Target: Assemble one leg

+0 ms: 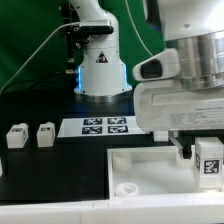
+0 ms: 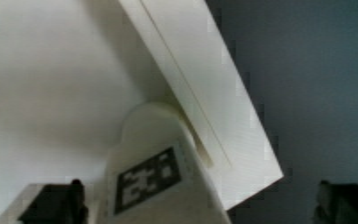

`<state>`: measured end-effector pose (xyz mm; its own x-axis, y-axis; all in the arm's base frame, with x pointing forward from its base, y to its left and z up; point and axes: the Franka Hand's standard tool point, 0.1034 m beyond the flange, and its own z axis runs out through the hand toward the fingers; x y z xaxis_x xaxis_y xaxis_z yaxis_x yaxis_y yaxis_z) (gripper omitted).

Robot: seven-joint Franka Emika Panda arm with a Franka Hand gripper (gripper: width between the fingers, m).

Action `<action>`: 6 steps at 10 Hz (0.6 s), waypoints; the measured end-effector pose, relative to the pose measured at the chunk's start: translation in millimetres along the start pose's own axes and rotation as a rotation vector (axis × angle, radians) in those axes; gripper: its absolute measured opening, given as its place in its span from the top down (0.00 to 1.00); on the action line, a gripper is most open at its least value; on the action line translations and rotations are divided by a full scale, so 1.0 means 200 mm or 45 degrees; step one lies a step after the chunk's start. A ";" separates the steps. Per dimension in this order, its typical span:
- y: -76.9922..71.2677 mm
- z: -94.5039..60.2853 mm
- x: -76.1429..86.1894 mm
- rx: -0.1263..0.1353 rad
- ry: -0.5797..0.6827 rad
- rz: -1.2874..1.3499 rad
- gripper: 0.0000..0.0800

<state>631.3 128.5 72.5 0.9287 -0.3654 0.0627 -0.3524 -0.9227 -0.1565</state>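
While the exterior view shows the pincer (image 1: 196, 150) open around a tagged leg (image 1: 208, 160) above the white plate (image 1: 135, 170), the wrist view shows that leg (image 2: 153, 170) against the plate's edge, seemingly light, stiff, slippery, best gripped on flat sides.

White tagged leg (image 1: 208, 160) (image 2: 153, 165) stands upright against the square plate's (image 1: 150, 170) edge, tag facing outward

Matt white plastic leg (image 1: 208, 160), smooth white plate (image 1: 150, 170), matt black table (image 1: 50, 175)
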 end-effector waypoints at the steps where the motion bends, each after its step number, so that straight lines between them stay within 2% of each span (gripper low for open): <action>1: 0.00 0.00 0.01 -0.031 0.018 -0.257 0.19; 3: 0.00 0.00 0.01 -0.023 0.014 -0.228 0.19; 4: 0.00 0.00 0.01 -0.023 0.014 -0.226 0.35; 5: -0.01 0.00 0.00 -0.011 0.011 -0.055 0.35; 6: 0.01 0.00 0.00 -0.013 0.009 0.079 0.52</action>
<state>631.3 127.3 71.7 0.9042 -0.4229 0.0600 -0.4106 -0.8993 -0.1505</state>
